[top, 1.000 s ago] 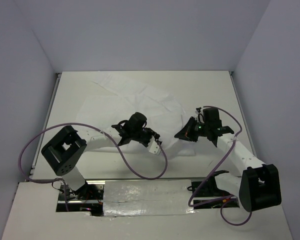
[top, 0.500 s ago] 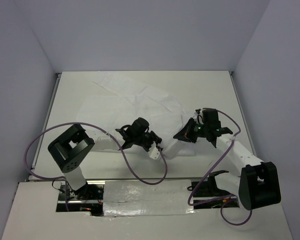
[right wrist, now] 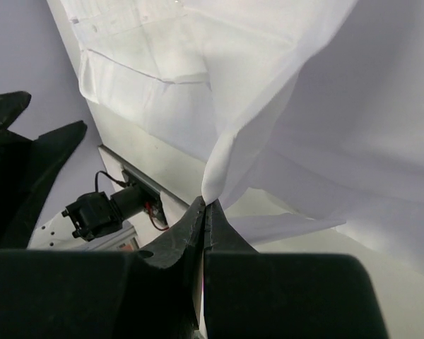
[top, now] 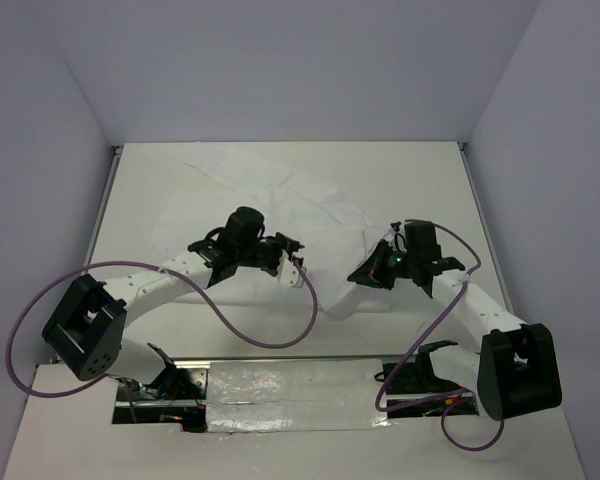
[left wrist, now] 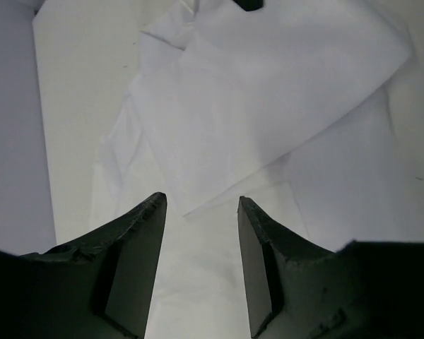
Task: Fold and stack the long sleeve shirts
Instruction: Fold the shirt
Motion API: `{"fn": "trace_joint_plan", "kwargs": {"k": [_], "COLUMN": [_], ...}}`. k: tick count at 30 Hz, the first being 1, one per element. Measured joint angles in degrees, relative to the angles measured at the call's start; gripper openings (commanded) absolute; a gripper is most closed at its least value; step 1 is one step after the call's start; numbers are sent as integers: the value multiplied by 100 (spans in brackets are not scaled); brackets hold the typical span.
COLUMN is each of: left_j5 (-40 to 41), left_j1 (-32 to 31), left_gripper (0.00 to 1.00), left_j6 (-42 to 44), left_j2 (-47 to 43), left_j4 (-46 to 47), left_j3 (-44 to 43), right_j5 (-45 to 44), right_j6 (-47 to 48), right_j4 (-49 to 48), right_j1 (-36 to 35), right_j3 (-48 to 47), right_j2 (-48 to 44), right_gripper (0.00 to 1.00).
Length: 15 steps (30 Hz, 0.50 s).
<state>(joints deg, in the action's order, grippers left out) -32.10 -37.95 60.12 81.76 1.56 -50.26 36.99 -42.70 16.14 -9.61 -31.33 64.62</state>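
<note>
Hovering above the near-left part of the long sleeve shirt [top: 270, 200], the left end effector [left wrist: 198, 201] has its two dark fingers spread apart with nothing between them; the cloth lies below the gap. The shirt, white and wrinkled, is spread over the middle of the white bench [top: 420, 180], running from the far left toward the near right, one flat layer folded over another. At its near-right edge the right end effector [right wrist: 205, 205] is clamped closed on a bunched edge of the cloth, which hangs away from the fingertips in a draped fold.
</note>
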Motion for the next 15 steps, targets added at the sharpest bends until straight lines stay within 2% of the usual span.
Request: {"fn": "trace_joint_plan", "kwargs": {"k": [4, 9, 15], "left_j5": [116, 446, 713], "left_j1": [-267, -911, -1486], "left_gripper": [59, 59, 61], "left_j6": [570, 1038, 1176], "left_j2": [35, 671, 852], "left_j4": [76, 393, 1207], "left_j3": [415, 658, 922], "right_j5": [-72, -70, -33], "right_j6": [42, 0, -166], "right_j4": [68, 28, -199], "right_j1": [2, 2, 4], "right_j3": [-9, -9, 125], "right_j2": [-48, -59, -52], "right_gripper": [0, 0, 0]}}
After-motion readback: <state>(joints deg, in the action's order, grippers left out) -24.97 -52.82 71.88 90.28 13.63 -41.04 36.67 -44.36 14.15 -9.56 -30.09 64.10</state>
